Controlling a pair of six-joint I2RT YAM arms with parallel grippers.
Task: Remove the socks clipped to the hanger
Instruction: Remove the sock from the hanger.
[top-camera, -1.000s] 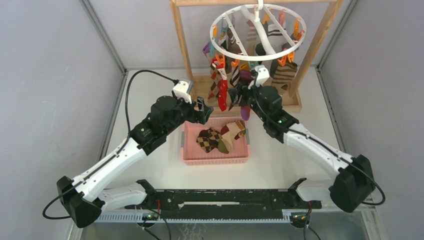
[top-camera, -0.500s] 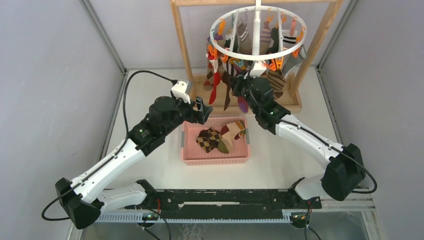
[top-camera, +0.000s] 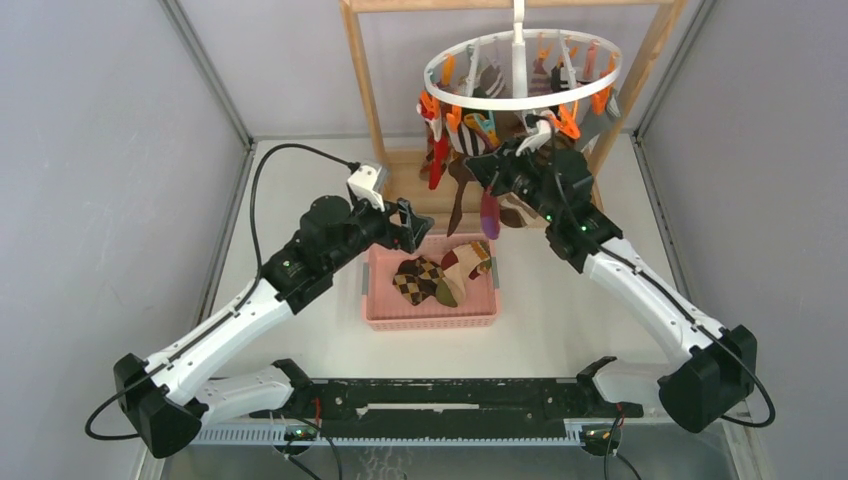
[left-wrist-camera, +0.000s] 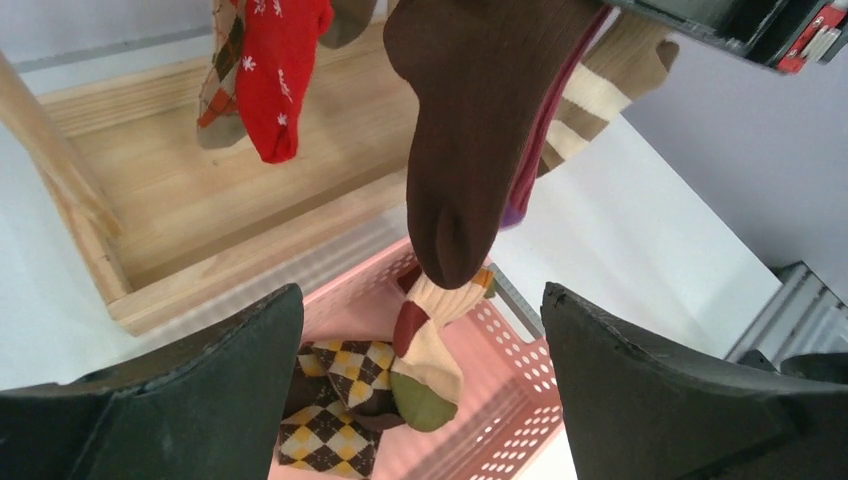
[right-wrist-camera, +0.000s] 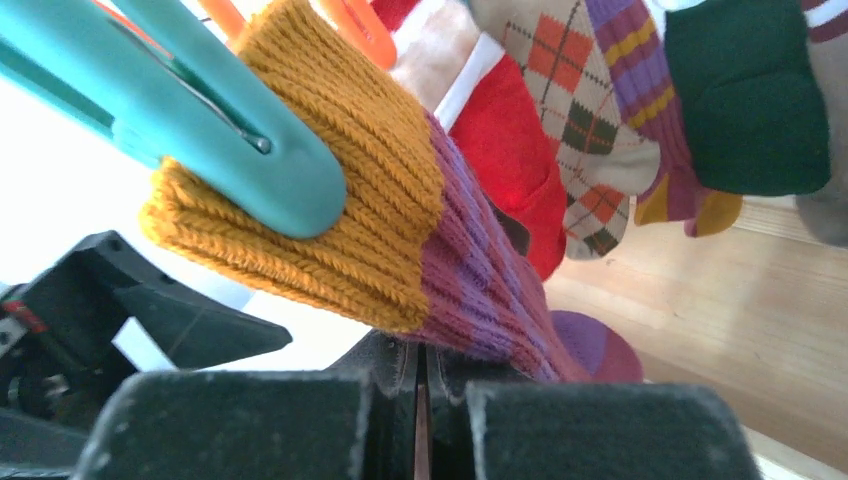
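The white ring hanger (top-camera: 520, 100) hangs from the wooden frame with several socks clipped round its rim. My right gripper (top-camera: 487, 170) is up under the ring's near side. In the right wrist view that gripper (right-wrist-camera: 420, 365) is shut, pinching the purple sock (right-wrist-camera: 480, 290) just below its mustard cuff, which a teal clip (right-wrist-camera: 230, 130) still holds. The sock's toe (top-camera: 488, 213) dangles below. My left gripper (top-camera: 415, 225) hovers open over the basket's far left corner, empty (left-wrist-camera: 420, 295). A brown sock (left-wrist-camera: 470, 150) and a red sock (left-wrist-camera: 280, 60) hang just ahead of it.
A pink basket (top-camera: 430, 318) sits between the arms, holding a brown argyle sock (top-camera: 420, 278) and a cream, red and green sock (top-camera: 465, 262). The wooden rack's left post (top-camera: 365, 90) and base board (left-wrist-camera: 200, 200) stand right behind the basket. Grey walls close in both sides.
The right gripper rose to the ring's near rim and shut on the purple sock. The hanger swung and turned. The left gripper opened slightly wider and stayed near the basket.
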